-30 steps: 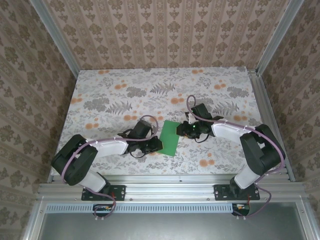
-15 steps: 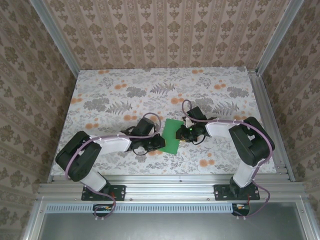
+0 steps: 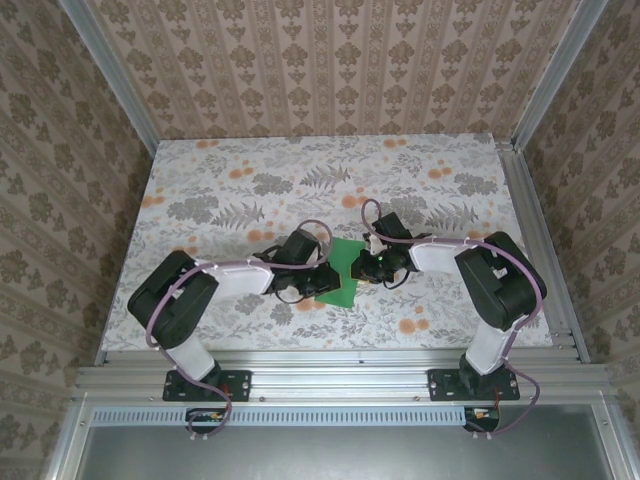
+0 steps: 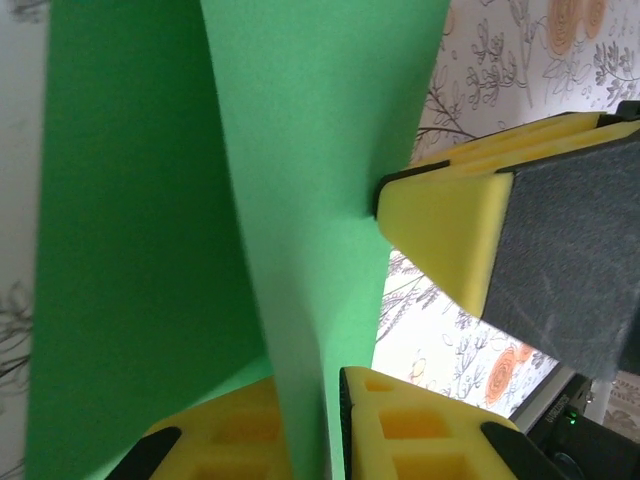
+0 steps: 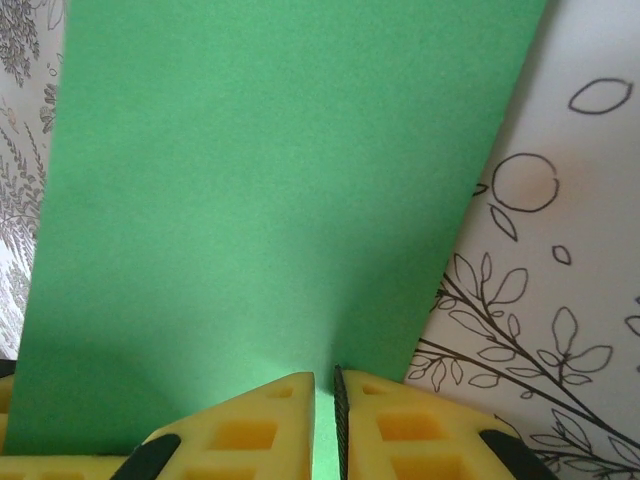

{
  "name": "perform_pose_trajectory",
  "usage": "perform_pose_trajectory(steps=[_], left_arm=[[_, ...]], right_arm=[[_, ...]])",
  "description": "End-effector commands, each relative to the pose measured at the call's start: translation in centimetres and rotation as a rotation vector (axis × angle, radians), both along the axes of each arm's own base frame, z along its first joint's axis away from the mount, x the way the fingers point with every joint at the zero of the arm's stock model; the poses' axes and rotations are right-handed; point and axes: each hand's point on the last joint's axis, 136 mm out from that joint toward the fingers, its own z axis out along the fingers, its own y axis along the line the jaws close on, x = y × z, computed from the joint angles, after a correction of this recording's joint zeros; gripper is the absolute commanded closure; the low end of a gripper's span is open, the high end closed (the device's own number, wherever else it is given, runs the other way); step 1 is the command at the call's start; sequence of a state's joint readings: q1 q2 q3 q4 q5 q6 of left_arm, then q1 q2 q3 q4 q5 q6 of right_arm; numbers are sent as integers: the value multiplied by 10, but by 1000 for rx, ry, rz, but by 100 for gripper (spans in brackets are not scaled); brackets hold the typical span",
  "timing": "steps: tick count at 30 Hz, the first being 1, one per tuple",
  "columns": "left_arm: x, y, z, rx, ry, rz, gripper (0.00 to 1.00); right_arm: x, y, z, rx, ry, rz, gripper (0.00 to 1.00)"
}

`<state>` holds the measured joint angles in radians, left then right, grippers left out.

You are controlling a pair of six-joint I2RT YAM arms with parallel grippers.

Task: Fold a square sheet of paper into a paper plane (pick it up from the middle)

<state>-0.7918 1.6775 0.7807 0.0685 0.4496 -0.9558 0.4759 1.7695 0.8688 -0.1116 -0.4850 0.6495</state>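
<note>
Square sheet of paper (image 3: 340, 272) lies at the middle of the floral surface (image 3: 250, 180), a little toward the near edge, caught between the two hands that meet over it. The left hand (image 4: 325, 400) is clenched on it: in its wrist view the raised edge of the upper layer runs up from between its yellow fingers, and one finger (image 4: 450, 220) of the other hand presses that same layer from the side. The right hand (image 5: 323, 385) is likewise pinched on the sheet, with only a thin line of green between its pads. I judge this to be a later step, with the paper already folded into a narrow two-layer rectangle, so the task is past its first fold. The next move calls for the left hand to bring the upper layer over without pulling hard, so the thin paper neither tears nor slips. From above, the hands cover the sheet's sides, and both wrist views cut off its corners. Whether it touches the surface I cannot tell.
</note>
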Motion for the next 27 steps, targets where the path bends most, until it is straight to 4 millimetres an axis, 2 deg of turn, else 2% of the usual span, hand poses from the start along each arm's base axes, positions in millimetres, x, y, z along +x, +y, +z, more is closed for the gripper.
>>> perform_pose_trajectory(steps=[1,9,16,27], left_arm=[[5,-16,8,-42,-33,-52,84],[3,-19,6,-43,-26,-68,82],[-2,-3,14,5,-58,-82,76],[-12,16,19,31,-60,-67,76]], right_arm=[[-2,4,-2,2,7,26,83],[-4,1,-2,-11,7,26,83],[-6,-2,-5,-33,12,28,83],[-5,-2,-3,-33,9,28,83]])
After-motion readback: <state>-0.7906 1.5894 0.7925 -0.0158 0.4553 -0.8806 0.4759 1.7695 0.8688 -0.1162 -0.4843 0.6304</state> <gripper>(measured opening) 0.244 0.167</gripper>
